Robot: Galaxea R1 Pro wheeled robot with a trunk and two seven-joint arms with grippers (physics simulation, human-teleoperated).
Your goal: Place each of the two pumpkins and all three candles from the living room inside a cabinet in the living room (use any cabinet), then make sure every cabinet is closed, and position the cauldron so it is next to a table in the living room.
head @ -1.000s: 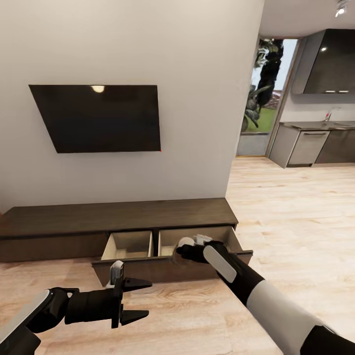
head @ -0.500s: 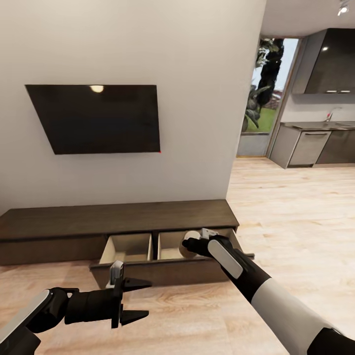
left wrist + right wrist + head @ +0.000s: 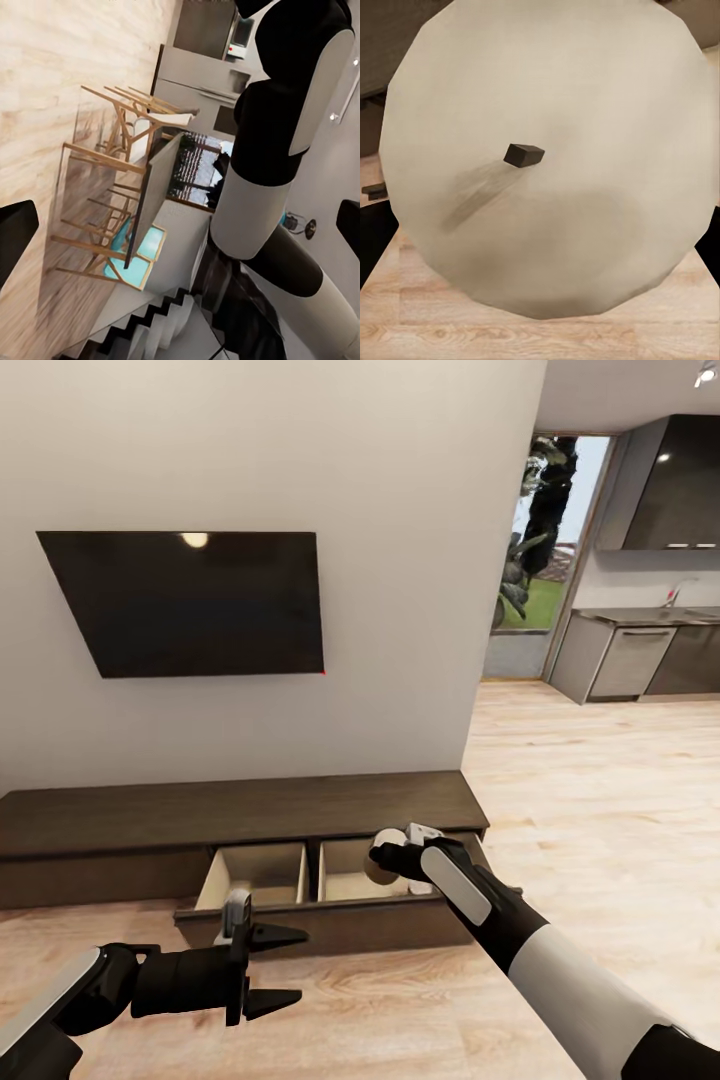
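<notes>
Three cameras: one high and wide, two on the wrists.

Your head view looks forward and down from above both arms at the cabinet against the far wall, its open drawer near you, the kitchen far right. Your right wrist view sits tight against the candle, its wick facing the lens; head view shares that candle. Your left wrist view faces right, past the right arm toward chairs.
</notes>
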